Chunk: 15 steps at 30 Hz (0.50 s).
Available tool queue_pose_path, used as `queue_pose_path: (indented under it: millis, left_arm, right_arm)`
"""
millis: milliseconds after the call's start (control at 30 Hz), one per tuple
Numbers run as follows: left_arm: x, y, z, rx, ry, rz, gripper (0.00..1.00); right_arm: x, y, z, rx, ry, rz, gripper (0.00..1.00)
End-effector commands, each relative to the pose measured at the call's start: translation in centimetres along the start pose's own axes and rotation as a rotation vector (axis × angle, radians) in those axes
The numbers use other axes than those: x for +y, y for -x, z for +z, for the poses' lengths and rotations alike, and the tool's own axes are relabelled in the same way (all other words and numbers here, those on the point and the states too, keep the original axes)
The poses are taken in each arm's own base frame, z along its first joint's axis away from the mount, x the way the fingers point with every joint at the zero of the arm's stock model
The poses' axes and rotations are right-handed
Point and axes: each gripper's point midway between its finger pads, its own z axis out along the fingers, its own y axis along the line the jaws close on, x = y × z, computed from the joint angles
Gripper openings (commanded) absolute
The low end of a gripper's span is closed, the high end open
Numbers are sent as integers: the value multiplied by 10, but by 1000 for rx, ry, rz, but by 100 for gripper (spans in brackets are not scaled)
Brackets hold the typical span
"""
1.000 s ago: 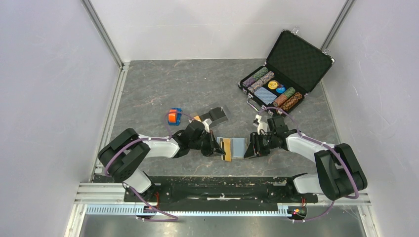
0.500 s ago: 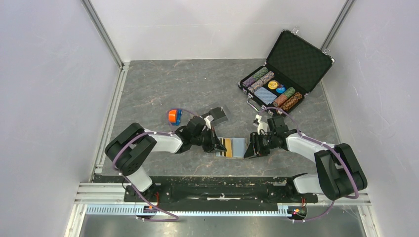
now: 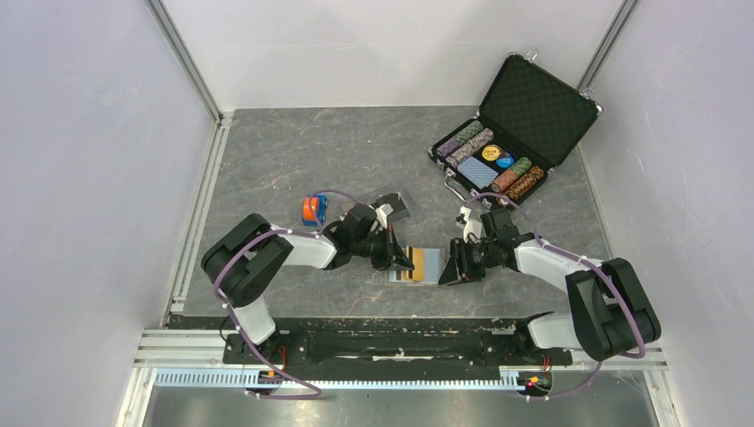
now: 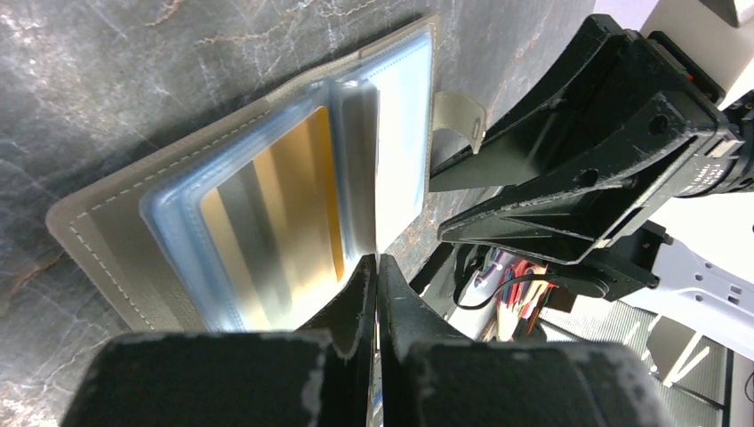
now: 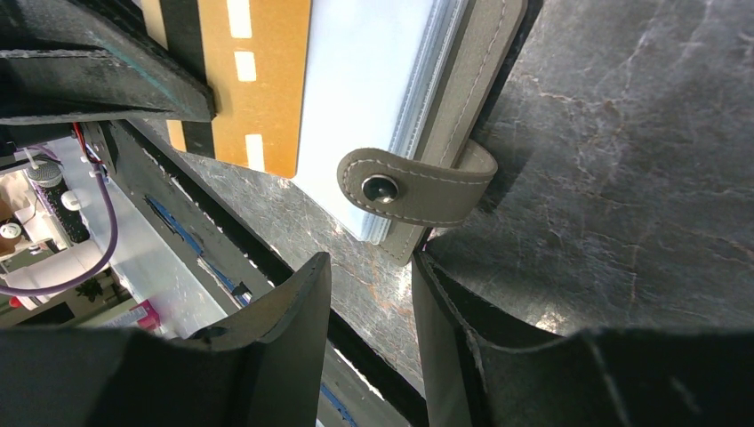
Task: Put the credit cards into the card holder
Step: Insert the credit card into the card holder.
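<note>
Black left gripper (image 4: 375, 264) is closed tight at the orange card (image 4: 276, 218), perhaps pinching its corner. That card is over the open card holder (image 4: 105, 238). Half-spread right gripper (image 5: 372, 267) straddles the holder's 3 o'clock edge.

Top external view: fixed high above and behind the arm bases, looking down on the whole worktop (image 3: 293, 151); the card holder (image 3: 418, 265) sits small, below centre of frame. Left wrist view: very close and low at the card holder's left side, looking across its open leaves to the right arm (image 4: 605, 133) beyond; left claw (image 4: 375, 267) at the bottom edge. Right wrist view: equally close at the card holder's right side, facing its snap strap; right claw (image 5: 371, 260) at the bottom edge. All three views share the card holder.
</note>
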Motion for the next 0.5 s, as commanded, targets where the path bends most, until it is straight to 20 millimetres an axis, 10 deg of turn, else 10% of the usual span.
queue_pose_path:
  millis: [0, 467]
  left_arm:
    - [-9, 8, 3, -5, -34, 70, 2]
    - [-6, 14, -14, -72, -2, 77, 2]
  right_arm:
    - [-11, -4, 0, 10, -59, 2, 42]
    - [-11, -2, 1, 12, -61, 2, 42]
